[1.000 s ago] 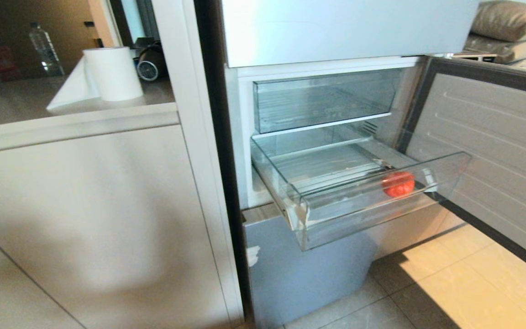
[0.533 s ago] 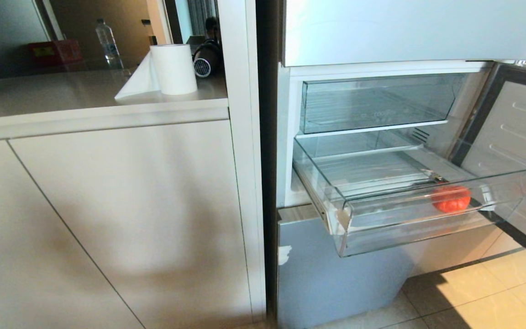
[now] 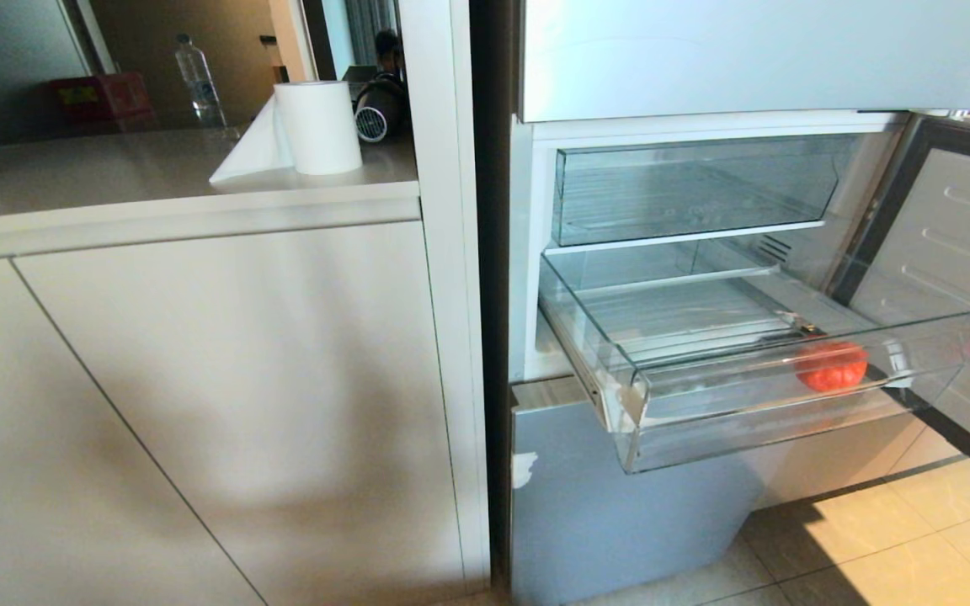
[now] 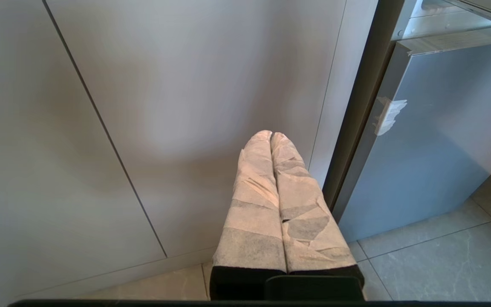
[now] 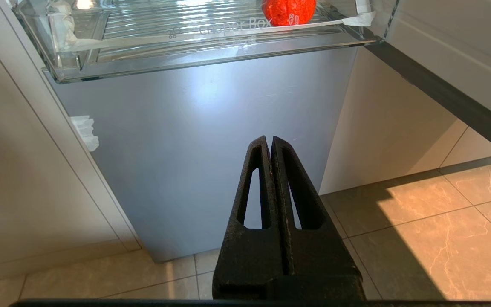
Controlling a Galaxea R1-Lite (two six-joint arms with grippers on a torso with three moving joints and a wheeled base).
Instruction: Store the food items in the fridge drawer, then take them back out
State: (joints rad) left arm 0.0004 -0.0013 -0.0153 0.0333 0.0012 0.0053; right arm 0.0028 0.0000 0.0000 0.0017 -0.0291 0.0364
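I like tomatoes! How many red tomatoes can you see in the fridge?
1. The tomato sits in the pulled-out clear drawer, near its front right corner. No other shows, though one could be out of sight.

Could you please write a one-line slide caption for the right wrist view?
Shut right gripper hangs low before the fridge, below the pulled-out fridge drawer holding one red-orange food item.
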